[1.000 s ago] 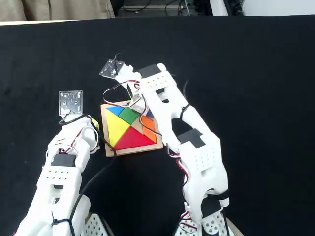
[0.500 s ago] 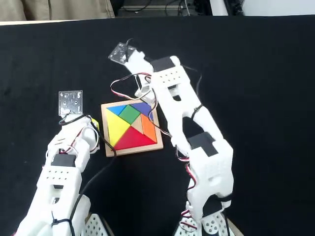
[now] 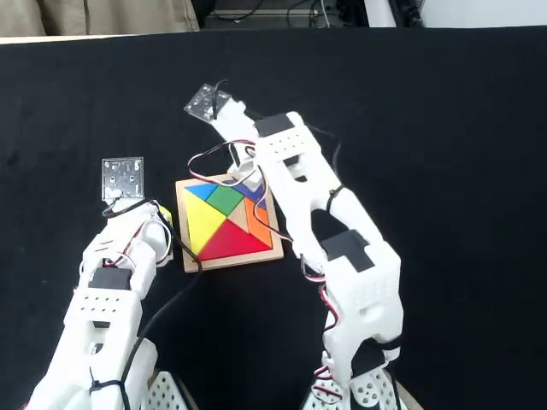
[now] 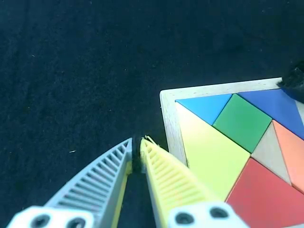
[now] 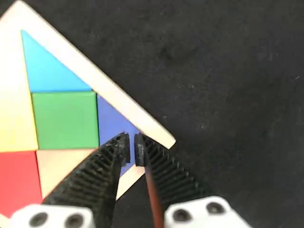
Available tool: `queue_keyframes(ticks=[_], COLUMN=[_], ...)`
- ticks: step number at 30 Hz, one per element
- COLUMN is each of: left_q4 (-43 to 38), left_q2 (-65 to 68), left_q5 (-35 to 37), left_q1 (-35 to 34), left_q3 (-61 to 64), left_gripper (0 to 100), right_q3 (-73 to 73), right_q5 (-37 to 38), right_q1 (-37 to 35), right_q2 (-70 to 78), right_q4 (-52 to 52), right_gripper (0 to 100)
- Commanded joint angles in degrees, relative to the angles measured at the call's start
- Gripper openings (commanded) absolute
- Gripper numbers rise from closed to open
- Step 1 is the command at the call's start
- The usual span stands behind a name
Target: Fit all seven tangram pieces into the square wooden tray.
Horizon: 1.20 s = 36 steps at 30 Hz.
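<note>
High view shows you the tray (image 3: 231,261) on the black table (image 3: 444,128) between the two arms, with the coloured pieces packed flat inside it. In the left wrist view you can pick them out: yellow triangle (image 4: 209,156), red triangle (image 4: 266,194), light blue triangle (image 4: 206,105), green square (image 4: 242,122), dark blue piece (image 4: 275,102), orange parallelogram (image 4: 289,147) and a plain wood triangle (image 4: 271,152). Your left gripper (image 4: 137,142) sits low over the table just beside the tray's rim, next to the yellow triangle. Its jaws are drawn almost together on nothing. Your right gripper (image 5: 131,146) hangs over the dark blue piece near a tray corner, jaws likewise narrow and empty.
</note>
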Motion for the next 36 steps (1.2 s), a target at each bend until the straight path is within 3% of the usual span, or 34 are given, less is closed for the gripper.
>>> queue_keyframes(ticks=[1,6,13,19,26,30,36], left_q4=[-1.0,-1.0,-1.0,-1.0,-1.0,-1.0,-2.4], left_q2=[-0.6,-0.6,-0.6,-0.6,-0.7,-1.2,-1.2], left_q5=[-0.5,-0.5,-0.5,-0.5,-0.2,1.3,4.2], left_q1=[0.4,0.4,0.4,0.4,0.0,-2.4,-3.6], left_q3=[-0.7,-0.7,-0.7,-0.7,-0.7,-0.8,-0.6], left_gripper=[5,5,4,4,4,4,4], right_q3=[-2.1,-2.4,-12.3,-7.8,-17.2,-17.4,-18.2], right_q5=[0.4,0.4,0.1,0.4,-0.1,-3.7,-3.6], right_q1=[-0.7,-1.4,-1.6,-2.5,-2.3,-2.5,-0.4], right_q2=[-1.0,5.1,4.7,9.7,3.7,2.4,12.8], right_q4=[0.7,-2.2,8.9,1.1,12.7,7.4,-1.0], right_gripper=[1.1,1.1,1.1,1.1,1.1,1.1,1.1])
